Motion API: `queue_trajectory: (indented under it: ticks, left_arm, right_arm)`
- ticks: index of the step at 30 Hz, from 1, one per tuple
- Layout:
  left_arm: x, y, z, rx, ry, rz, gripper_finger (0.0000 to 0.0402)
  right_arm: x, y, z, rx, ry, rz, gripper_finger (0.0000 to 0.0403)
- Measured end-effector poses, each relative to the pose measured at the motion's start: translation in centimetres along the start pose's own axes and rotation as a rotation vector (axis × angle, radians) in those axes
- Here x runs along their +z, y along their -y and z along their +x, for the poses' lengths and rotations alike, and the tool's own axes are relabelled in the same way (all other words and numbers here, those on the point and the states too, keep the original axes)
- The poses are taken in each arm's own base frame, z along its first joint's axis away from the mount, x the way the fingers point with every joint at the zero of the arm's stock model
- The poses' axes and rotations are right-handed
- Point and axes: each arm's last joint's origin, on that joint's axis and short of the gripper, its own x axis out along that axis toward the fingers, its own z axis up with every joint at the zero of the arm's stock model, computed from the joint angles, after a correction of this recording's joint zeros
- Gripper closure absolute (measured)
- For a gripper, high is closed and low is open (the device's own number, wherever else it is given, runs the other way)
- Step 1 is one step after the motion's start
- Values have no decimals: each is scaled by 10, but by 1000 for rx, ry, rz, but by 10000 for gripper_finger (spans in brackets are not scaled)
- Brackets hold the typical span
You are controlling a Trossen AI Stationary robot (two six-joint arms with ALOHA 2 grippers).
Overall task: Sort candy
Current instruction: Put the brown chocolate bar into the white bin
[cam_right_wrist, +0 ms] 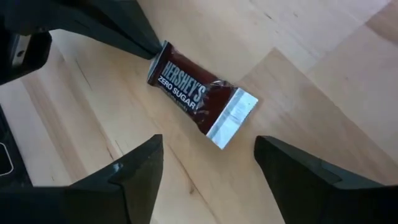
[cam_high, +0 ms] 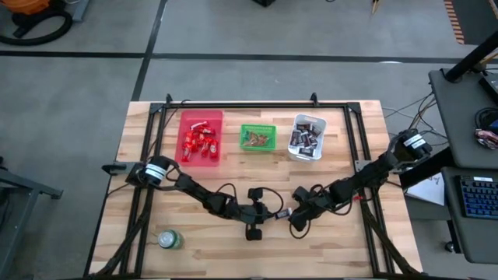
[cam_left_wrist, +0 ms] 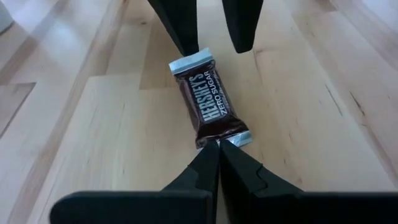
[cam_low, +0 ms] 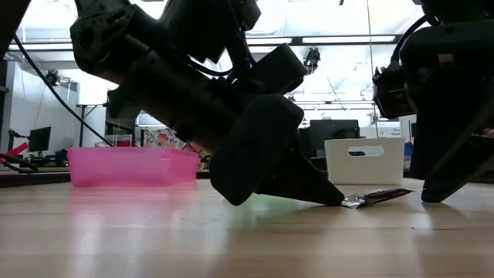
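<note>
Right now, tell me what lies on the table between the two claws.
One brown Hershey's Zero Sugar candy, flat on the bare wood. The shut left claw touches one crimped end; the open right claw faces the other. Both wrist views show it.

We see three bins in a row along the far side of the table (cam_high: 342, 241): the left bin (cam_high: 201, 138), the middle bin (cam_high: 257, 138) and the right bin (cam_high: 307, 138), each with candy in it. Near the table's middle, one candy bar (cam_right_wrist: 200, 93) lies flat on the wood between the two grippers, the left gripper (cam_left_wrist: 217, 148) touching one end and the right gripper (cam_right_wrist: 208, 165) astride the other. A can (cam_high: 170, 239) stands at the near left.
</note>
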Motion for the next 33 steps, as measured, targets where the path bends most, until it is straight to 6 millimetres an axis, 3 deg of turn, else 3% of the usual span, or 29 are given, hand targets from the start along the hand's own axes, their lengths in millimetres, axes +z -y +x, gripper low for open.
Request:
queue_trajectory:
  ticks: [11, 16, 21, 28, 33]
  left_arm:
    - [-2, 0, 0, 2, -12, -11, 402]
    - [-6, 0, 2, 7, -15, -18, 402]
    - [-13, 0, 6, 13, -33, -40, 402]
    - [-15, 0, 6, 13, -37, -43, 402]
    - [-15, 0, 6, 12, -37, -51, 402]
  right_arm:
    - [10, -8, 8, 93, 104, -12, 152]
    - [8, -9, 22, 124, 86, -29, 160]
    - [7, -8, 24, 116, 75, -35, 176]
    - [7, -6, 26, 87, 107, -62, 219]
    - [6, 0, 34, 42, 117, -71, 286]
